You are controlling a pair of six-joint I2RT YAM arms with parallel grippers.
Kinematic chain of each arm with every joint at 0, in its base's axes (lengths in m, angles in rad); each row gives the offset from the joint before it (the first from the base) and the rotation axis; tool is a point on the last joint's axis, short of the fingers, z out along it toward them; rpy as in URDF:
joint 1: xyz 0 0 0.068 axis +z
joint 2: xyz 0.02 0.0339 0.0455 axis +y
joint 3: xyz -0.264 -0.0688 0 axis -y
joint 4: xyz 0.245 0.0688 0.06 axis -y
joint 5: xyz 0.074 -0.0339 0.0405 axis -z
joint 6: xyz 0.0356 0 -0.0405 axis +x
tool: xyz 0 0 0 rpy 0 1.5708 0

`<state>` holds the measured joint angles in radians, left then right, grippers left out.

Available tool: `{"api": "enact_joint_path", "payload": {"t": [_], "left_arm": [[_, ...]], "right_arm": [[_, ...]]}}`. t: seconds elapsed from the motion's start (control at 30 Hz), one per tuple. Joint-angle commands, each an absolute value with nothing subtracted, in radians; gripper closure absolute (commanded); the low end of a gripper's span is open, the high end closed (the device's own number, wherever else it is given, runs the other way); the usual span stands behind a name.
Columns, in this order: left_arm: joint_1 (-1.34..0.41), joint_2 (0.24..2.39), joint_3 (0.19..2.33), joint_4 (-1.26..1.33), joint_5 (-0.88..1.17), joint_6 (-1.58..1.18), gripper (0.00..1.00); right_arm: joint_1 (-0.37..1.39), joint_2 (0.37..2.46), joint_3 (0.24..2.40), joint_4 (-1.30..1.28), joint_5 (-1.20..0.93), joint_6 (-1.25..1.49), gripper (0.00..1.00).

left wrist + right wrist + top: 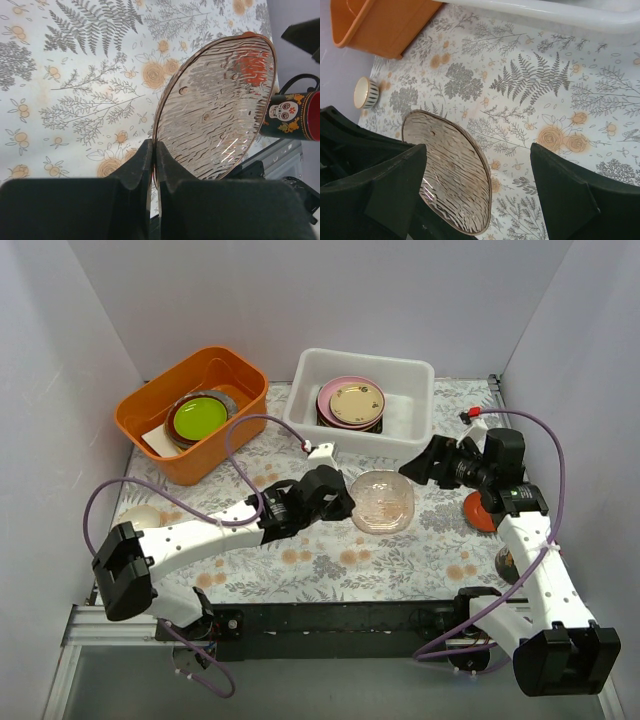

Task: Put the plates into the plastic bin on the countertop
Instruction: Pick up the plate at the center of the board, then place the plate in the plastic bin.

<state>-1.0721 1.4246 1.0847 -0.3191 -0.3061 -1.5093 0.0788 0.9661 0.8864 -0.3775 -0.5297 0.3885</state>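
My left gripper (345, 502) (154, 150) is shut on the rim of a clear pinkish ribbed plate (383, 502) (215, 110). It holds the plate tilted above the middle of the fern-print countertop (300, 560). The plate also shows in the right wrist view (450, 170). My right gripper (408, 469) (477, 150) is open and empty, just right of that plate and in front of the white plastic bin (365, 358). The bin holds a stack with a cream plate on a pink one (352, 403). An orange-red plate (478, 512) lies under my right wrist.
An orange tub (150, 430) with a lime-green plate (198, 417) stands at the back left. A dark skull-print cup with a red inside (290, 115) (505, 562) stands at the right by my right arm. A small striped bowl (366, 93) sits at the left.
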Motion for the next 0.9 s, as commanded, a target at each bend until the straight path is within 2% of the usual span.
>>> {"api": "enact_joint_path", "payload": {"t": [0.0, 0.2, 0.4, 0.43, 0.7, 0.87], "left_arm": [[-1.040, 1.347, 1.080, -0.376, -0.359, -1.483, 1.00], [-1.008, 1.289, 1.069, -0.367, -0.345, -1.485, 1.00], [-0.999, 1.295, 1.086, -0.357, -0.331, -1.474, 1.00], [-0.999, 1.296, 1.086, -0.356, -0.330, -1.474, 1.00], [-0.999, 1.307, 1.086, -0.305, -0.279, -1.483, 1.00], [-0.997, 1.302, 1.077, -0.288, -0.262, -1.483, 1.00]], "right_arm": [[0.077, 0.971, 0.865, -0.293, -0.633, 0.379, 0.09], [0.077, 0.980, 0.804, -0.236, -0.732, 0.377, 0.11], [0.077, 0.983, 0.736, -0.144, -0.853, 0.417, 0.18], [0.077, 0.985, 0.735, -0.143, -0.865, 0.417, 0.23], [0.077, 0.991, 0.681, -0.052, -0.931, 0.469, 0.37], [0.078, 0.997, 0.666, -0.017, -0.960, 0.480, 0.51]]}}
